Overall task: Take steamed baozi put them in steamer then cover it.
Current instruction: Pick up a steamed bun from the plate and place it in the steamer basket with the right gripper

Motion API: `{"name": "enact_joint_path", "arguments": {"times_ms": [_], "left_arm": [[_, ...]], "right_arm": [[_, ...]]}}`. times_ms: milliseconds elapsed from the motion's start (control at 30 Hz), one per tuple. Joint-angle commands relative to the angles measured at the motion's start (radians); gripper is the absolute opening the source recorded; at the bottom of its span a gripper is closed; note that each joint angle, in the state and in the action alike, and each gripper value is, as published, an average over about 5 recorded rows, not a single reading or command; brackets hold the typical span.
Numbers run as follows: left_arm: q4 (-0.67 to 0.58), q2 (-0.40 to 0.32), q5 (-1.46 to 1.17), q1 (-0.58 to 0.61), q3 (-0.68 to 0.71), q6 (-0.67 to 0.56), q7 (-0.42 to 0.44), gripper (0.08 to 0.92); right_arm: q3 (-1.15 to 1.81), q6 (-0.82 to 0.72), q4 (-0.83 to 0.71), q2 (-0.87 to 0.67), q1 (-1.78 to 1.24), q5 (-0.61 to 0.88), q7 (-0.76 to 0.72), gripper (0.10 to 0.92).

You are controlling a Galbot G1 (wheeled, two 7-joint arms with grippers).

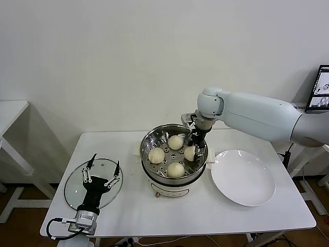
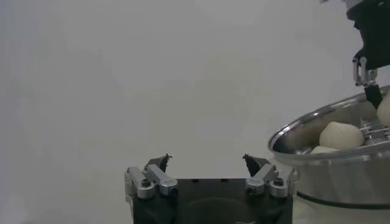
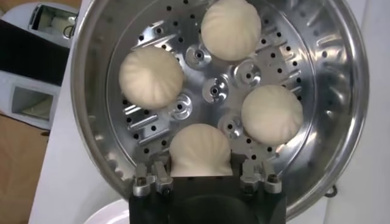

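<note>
The steamer [image 1: 152, 138] stands mid-table, a shiny steel pot with a perforated tray [image 3: 213, 91]. Three baozi [image 1: 176, 142] [image 1: 156, 155] [image 1: 175, 169] lie on the tray. My right gripper [image 1: 195, 146] reaches down inside the pot on its right side and is shut on another baozi [image 1: 189, 153]. In the right wrist view this baozi [image 3: 200, 151] sits pinched between my fingers [image 3: 164, 173], low over the tray, with the others [image 3: 231, 28] [image 3: 151, 77] [image 3: 272, 114] beyond. My left gripper [image 1: 103, 172] is open and empty above the glass lid [image 1: 77, 188].
A flat white plate [image 1: 242, 177] lies bare to the right of the steamer. The glass lid lies at the table's front left. In the left wrist view my open gripper [image 2: 207, 161] faces the blank wall, with the steamer off to the right. A screen [image 1: 321, 87] stands at the far right.
</note>
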Motion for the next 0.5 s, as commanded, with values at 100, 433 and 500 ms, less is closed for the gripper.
{"name": "enact_joint_path", "arguments": {"times_ms": [100, 433, 500], "left_arm": [[0.000, 0.000, -0.001, 0.000, -0.001, -0.001, 0.001, 0.823], [0.003, -0.003, -0.001, -0.003, -0.001, -0.002, 0.001, 0.823], [0.003, -0.003, -0.001, -0.002, -0.003, -0.004, 0.001, 0.823]], "right_arm": [[0.003, 0.002, -0.008, -0.003, -0.015, -0.026, -0.003, 0.653], [0.025, 0.006, -0.018, 0.008, -0.045, -0.038, 0.008, 0.705], [0.034, 0.008, -0.019, 0.008, -0.043, -0.032, 0.012, 0.744]]}}
